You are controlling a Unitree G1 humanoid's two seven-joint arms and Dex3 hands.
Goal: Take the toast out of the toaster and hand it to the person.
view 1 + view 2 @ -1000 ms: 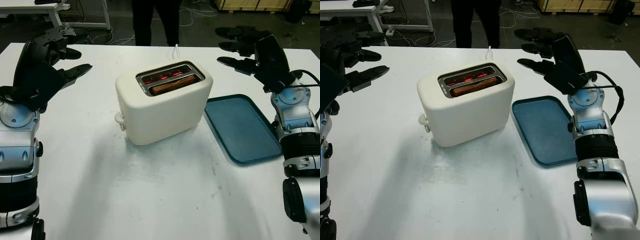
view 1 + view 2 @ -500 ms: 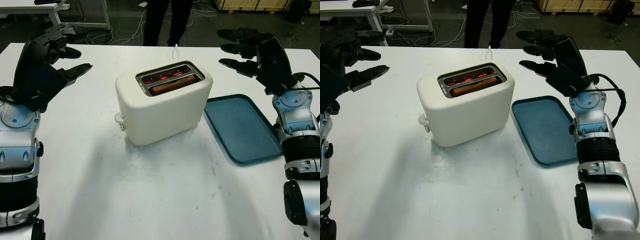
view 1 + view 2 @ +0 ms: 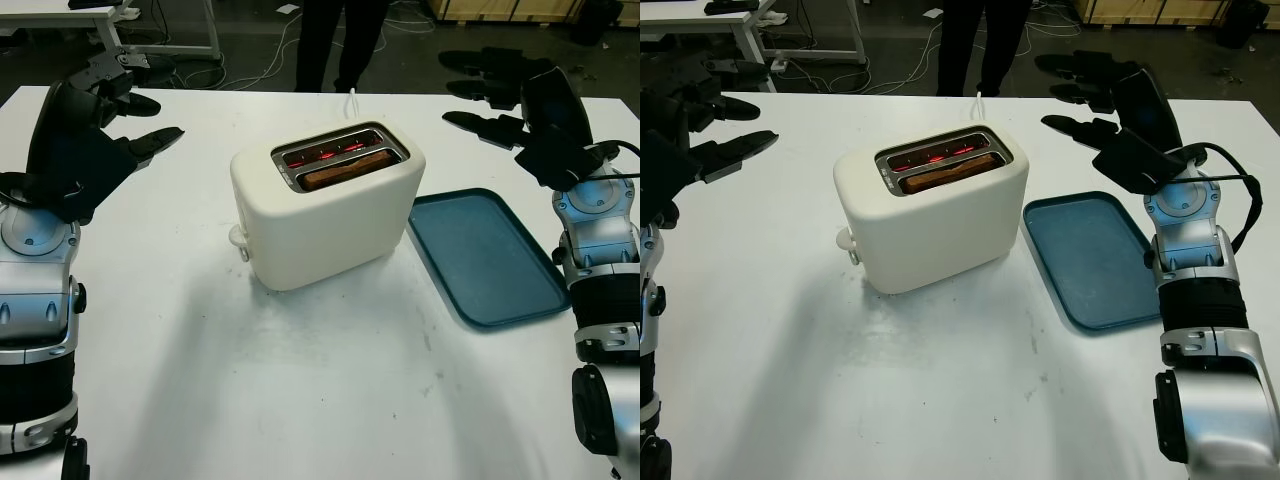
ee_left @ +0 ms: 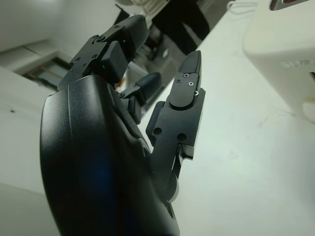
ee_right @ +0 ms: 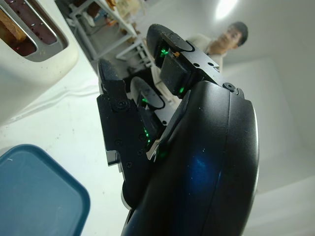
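A cream two-slot toaster [image 3: 325, 215] stands in the middle of the white table, its slots glowing red inside. One brown slice of toast [image 3: 348, 167] sits in the nearer slot, its top just below the rim. My left hand [image 3: 120, 110] is open and raised above the table's far left, well away from the toaster. My right hand [image 3: 495, 95] is open and raised at the far right, beyond the tray. A person [image 3: 335, 35] in dark trousers stands behind the table's far edge.
A flat blue tray [image 3: 485, 255] lies on the table right of the toaster. The toaster's white cord [image 3: 353, 100] runs toward the far edge. Cables and table legs [image 3: 190, 40] sit on the floor behind.
My right hand has drifted a little to the right and up. The person behind the table has shifted to the right. The toaster, toast and left hand have stayed put.
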